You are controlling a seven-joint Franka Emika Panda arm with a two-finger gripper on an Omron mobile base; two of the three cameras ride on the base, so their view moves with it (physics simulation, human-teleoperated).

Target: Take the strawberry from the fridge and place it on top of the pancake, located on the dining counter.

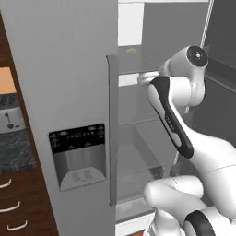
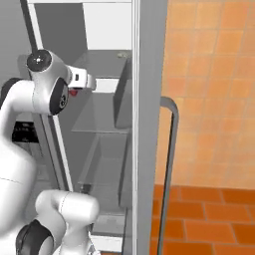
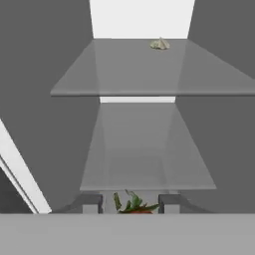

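Here the gripper (image 3: 128, 204) is clamped on the strawberry (image 3: 133, 206) inside the open fridge (image 3: 139, 139), a pale lump (image 3: 160, 44) resting on the upper shelf (image 3: 144, 67).

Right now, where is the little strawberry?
The strawberry sits between the gripper's fingertips at the bottom of the hand view, in front of the fridge shelves.

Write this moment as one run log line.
tool: shut on strawberry | place: inside fridge | pale lump: upper shelf
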